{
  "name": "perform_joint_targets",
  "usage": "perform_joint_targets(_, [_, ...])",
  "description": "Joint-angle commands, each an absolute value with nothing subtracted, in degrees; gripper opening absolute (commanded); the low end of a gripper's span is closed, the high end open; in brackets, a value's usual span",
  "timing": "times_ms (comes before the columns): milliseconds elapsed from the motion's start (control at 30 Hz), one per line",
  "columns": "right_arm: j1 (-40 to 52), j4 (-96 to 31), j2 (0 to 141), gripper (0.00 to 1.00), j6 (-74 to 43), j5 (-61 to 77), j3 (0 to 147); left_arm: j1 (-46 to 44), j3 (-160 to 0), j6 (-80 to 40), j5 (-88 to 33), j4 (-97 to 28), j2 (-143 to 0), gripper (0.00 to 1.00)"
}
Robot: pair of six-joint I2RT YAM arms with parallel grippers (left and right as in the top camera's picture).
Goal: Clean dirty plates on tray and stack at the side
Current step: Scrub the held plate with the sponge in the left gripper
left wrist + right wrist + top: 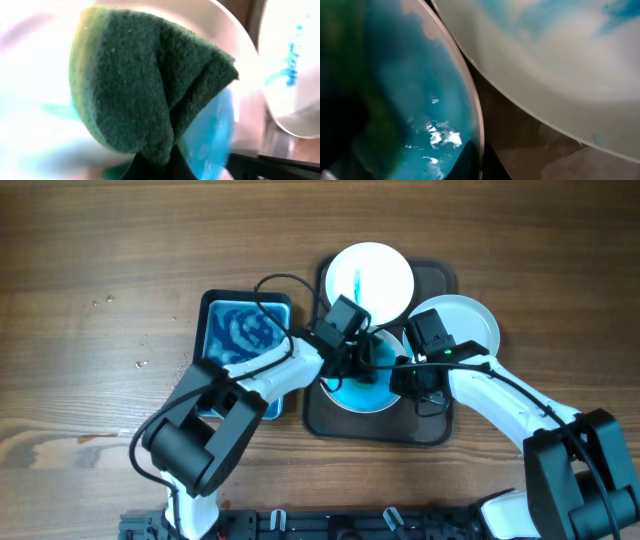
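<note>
A blue basin (207, 330) sits just left of the tray (430, 425), and the left arm crosses over its near corner to reach the plates. Three white plates crowd the tray. The far plate (372, 280), which carries a blue streak, lies at the tray's far edge. The right plate (465, 325) overhangs the right rim. The near plate (345, 395), flooded with blue liquid, lies between the two arms.

The left end effector (360, 365) is clamped on a folded green sponge (150, 85) pressed onto the near plate. The right end effector (400, 380) is closed at that plate's rim and appears to pinch it. In the right wrist view the right plate's edge runs just beside the gripped rim, with only a narrow strip of tray showing between them.

Both wrists are close together over the tray's middle, which leaves little free room there. The wooden tabletop (100, 280) stretches wide to the left, with a few small droplets on it near the basin. A narrower band of tabletop lies right of the tray.
</note>
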State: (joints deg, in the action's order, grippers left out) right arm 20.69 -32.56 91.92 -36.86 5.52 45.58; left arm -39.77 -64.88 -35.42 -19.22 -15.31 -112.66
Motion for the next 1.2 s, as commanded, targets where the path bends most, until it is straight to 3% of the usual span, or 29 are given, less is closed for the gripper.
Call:
perform_joint_targets(0, [21.0,-33.2,93.6,0.04,-36.0,2.9,44.7,-44.3,-63.9,-37.3,-32.1,-15.8,-117.2,0.04])
perform_joint_targets(167, [21.0,-33.3,93.6,0.04,-35.9,2.9,44.7,-44.1,-63.9,-36.2,-39.8,-17.0,-117.1,0.04])
perform_joint_targets(300, [21.0,-33.3,93.6,0.04,-35.9,2.9,44.7,-42.4,-63.9,-36.3,-38.6,-20.7,-117.1,0.04])
perform_joint_targets(633, [21.0,-32.8,93.6,0.04,-35.5,3.0,44.7,-33.9,-63.9,-36.2,-7.1,-38.5,-112.6,0.04])
perform_joint_targets(800, [21.0,-32.4,93.6,0.04,-35.6,3.0,44.7,-33.7,-63.9,-36.2,1.0,-39.7,-109.4,0.04])
perform_joint_targets(1167, [21.0,-32.4,93.6,0.04,-34.5,3.2,44.6,-32.4,-64.6,-36.2,-12.3,-40.1,-93.2,0.04])
